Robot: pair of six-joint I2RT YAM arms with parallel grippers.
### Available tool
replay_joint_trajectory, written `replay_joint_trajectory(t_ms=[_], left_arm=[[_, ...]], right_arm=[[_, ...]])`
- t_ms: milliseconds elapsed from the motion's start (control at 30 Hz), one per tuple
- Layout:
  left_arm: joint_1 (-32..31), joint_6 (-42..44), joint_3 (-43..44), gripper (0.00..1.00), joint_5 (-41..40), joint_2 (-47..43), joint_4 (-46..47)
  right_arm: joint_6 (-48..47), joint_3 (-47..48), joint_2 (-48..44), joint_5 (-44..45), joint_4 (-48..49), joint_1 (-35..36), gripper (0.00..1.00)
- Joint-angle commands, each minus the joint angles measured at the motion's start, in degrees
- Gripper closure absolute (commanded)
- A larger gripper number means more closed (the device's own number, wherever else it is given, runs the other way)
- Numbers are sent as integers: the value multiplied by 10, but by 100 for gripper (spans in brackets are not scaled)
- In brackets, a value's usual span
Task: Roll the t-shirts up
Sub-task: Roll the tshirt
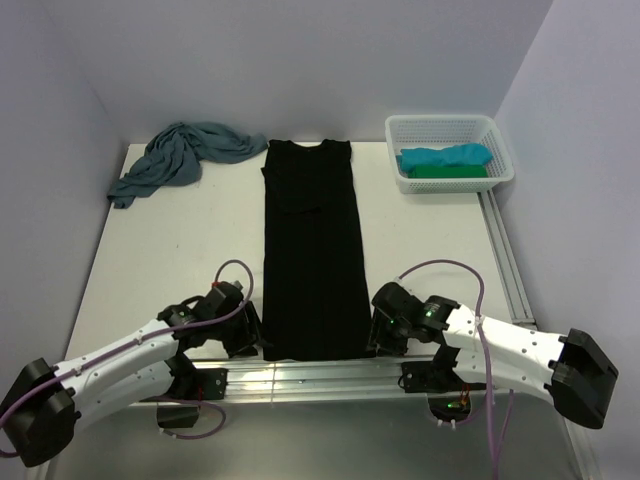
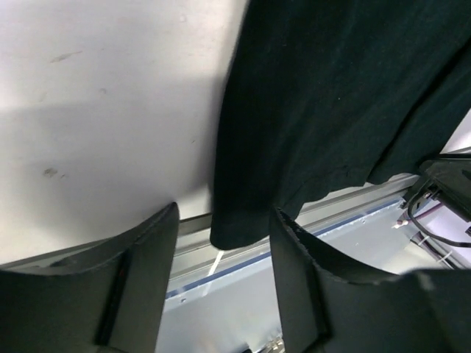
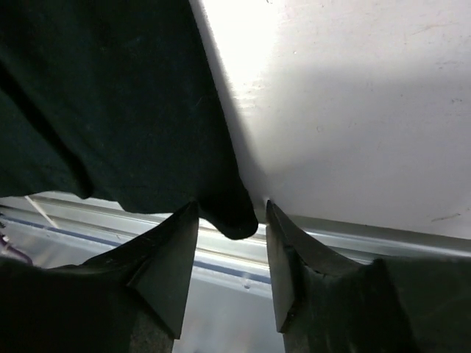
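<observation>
Top view, black t-shirt (image 1: 310, 250): folded into a long narrow strip down the middle of the tabletop (image 1: 170, 250), neck at the far end, hem at the near edge.
Top view, left end effector (image 1: 245, 335): just beside the strip's near left corner.
Top view, right end effector (image 1: 380, 330): just beside the near right corner.
Top view, other shirts: dusty-blue t-shirt (image 1: 180, 160) crumpled at far left; turquoise t-shirt (image 1: 445, 157) and green t-shirt (image 1: 450, 172) in the basket (image 1: 450, 128).
Left wrist, left end effector (image 2: 224, 213): fingers partly apart, gripping nothing; the black t-shirt (image 2: 331, 95) hem corner hangs between them over the rail (image 2: 243, 261), possibly brushing one finger.
Right wrist, right end effector (image 3: 231, 206): fingers partly apart, nothing pinched; the black t-shirt (image 3: 110, 95) corner lies in the gap.
</observation>
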Motion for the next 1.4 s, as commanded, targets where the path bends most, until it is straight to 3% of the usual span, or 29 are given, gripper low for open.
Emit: replay_joint_trajectory(t_ms=[0, 200, 333, 633, 733, 800, 867, 900, 1167, 1367], left_arm=[[-11, -10, 0, 43, -7, 21, 38], [-20, -8, 1, 52, -7, 48, 46], [-24, -10, -12, 66, -2, 45, 45], [-28, -20, -39, 65, 20, -8, 24], [-28, -18, -46, 76, 28, -8, 38], [-28, -15, -47, 80, 33, 11, 49], [-29, -6, -42, 99, 35, 46, 62], [-29, -3, -37, 100, 34, 59, 63], [-29, 22, 58, 100, 11, 97, -39], [-9, 61, 111, 100, 17, 124, -57]], right_arm=[[3, 20, 7, 17, 20, 3, 52], [-1, 13, 19, 7, 34, 3, 60], [-1, 11, 22, 6, 38, 3, 65], [-5, 6, 35, -1, 50, 4, 70], [-6, 8, 41, -3, 52, 3, 76], [-8, 10, 39, -2, 50, 4, 86], [-8, 12, 39, -2, 44, 3, 92], [-8, 14, 40, -3, 39, 3, 100], [-48, 91, 35, 1, -63, -5, 100], [-96, 114, 35, -38, -62, -58, 100]])
